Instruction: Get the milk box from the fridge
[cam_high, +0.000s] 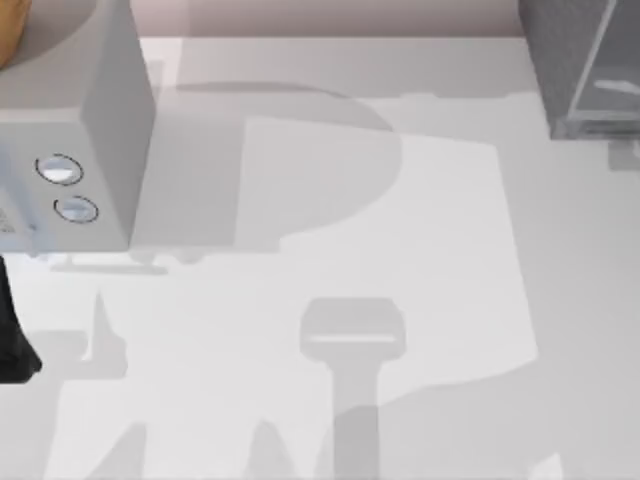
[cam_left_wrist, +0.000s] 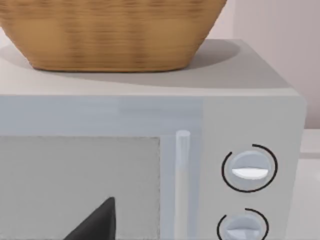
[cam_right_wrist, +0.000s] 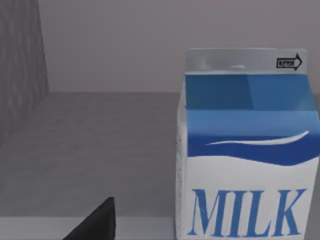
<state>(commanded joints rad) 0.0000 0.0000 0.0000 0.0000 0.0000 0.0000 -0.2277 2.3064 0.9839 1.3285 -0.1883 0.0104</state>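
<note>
The milk box (cam_right_wrist: 247, 150), white with a blue band and the word MILK, stands upright on the grey floor inside the fridge (cam_right_wrist: 100, 145) in the right wrist view. A black tip of my right gripper (cam_right_wrist: 95, 225) pokes in close before it, off to one side and apart from the carton. From above, the fridge (cam_high: 585, 70) is the dark grey cabinet with a glassy panel at the table's far right corner. My left gripper (cam_left_wrist: 95, 225) hangs close to the front of the microwave, and a black part of that arm (cam_high: 15, 345) sits at the table's left edge.
A light grey microwave (cam_high: 70, 130) with two round dials stands at the far left, and a woven basket (cam_left_wrist: 110, 30) rests on top of it. The pale table (cam_high: 330, 250) stretches between microwave and fridge.
</note>
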